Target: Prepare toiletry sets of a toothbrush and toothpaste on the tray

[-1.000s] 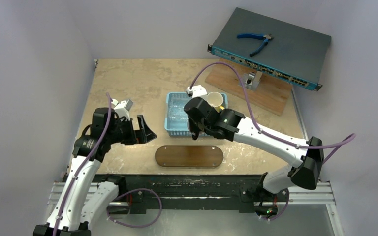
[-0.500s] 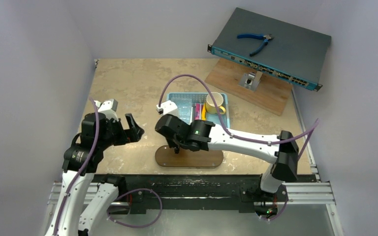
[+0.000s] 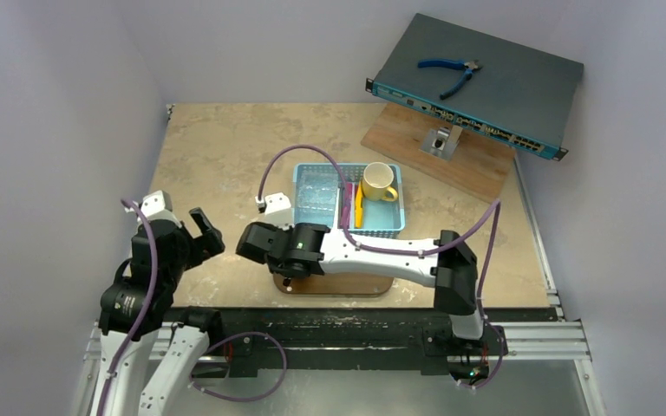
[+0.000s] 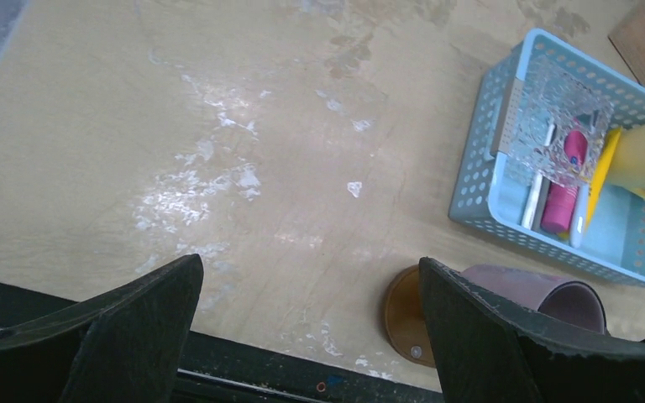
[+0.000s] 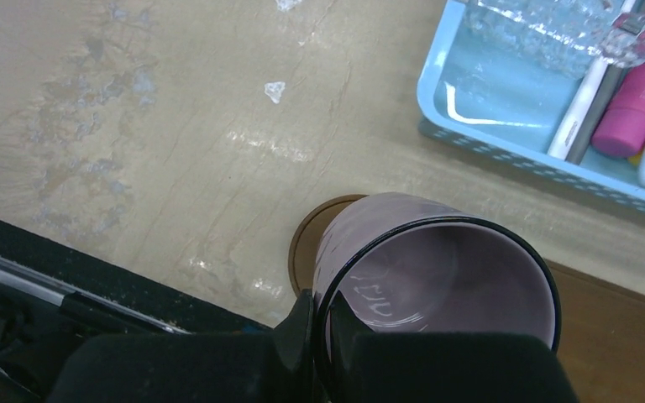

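Right claw [image 5: 323, 323] clamped on the rim of a purple cup [image 5: 437, 277], held over the left end of the tray [image 3: 355, 285]. Left claw [image 4: 309, 269] wide open, holding nothing, above bare desk [image 4: 218, 126] at the left. Pink tube [image 4: 564, 189], yellow tube [image 4: 605, 159] and white brushes [image 4: 536, 189] lie in the blue basket [image 4: 470, 180], just behind the tray.

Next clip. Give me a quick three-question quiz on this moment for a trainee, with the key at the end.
1. True or false: the left gripper stands open, holding nothing.
2. What is the right gripper pinching by the rim? A yellow cup; B purple cup; C blue pliers.
3. Fill in: the pink tube lies in the light-blue ____.
Key: 1 true; 2 B; 3 basket.
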Available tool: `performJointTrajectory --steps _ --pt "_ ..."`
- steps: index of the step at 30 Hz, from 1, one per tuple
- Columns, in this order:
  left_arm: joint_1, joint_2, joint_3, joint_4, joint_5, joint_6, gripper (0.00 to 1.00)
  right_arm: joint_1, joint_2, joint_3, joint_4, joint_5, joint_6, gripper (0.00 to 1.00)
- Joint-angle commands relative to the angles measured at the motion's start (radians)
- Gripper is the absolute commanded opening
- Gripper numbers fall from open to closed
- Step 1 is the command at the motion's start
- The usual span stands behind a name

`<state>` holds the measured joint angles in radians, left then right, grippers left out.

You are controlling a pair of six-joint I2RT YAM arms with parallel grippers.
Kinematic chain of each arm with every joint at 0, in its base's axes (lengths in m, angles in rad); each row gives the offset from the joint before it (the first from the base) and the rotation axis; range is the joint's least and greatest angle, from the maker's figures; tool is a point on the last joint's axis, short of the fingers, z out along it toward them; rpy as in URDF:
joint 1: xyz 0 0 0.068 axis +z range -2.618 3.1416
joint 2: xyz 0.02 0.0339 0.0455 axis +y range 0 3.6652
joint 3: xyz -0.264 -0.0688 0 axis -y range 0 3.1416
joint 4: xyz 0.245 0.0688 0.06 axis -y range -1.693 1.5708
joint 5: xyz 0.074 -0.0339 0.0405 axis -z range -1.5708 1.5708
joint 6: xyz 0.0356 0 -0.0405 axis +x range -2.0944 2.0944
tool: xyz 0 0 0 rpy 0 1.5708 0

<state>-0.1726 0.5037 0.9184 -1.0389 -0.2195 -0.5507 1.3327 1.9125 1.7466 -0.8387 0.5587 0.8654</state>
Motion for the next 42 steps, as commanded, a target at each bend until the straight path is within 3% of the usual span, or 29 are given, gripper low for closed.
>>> performJointTrajectory --steps 1,8,17,42 --pt "-0.004 -0.047 0.033 -0.048 -0.174 -0.062 1.00 0.025 0.030 0.127 -0.102 0.104 0.145 0.00" --pt "-0.005 -0.087 0.051 -0.110 -0.288 -0.127 1.00 0.032 0.111 0.230 -0.225 0.132 0.281 0.00" --pt "-0.007 -0.114 0.063 -0.156 -0.359 -0.178 0.98 0.033 0.152 0.252 -0.252 0.125 0.365 0.00" --pt "-0.021 -0.132 0.071 -0.193 -0.413 -0.220 0.96 0.033 0.220 0.293 -0.231 0.086 0.357 0.00"
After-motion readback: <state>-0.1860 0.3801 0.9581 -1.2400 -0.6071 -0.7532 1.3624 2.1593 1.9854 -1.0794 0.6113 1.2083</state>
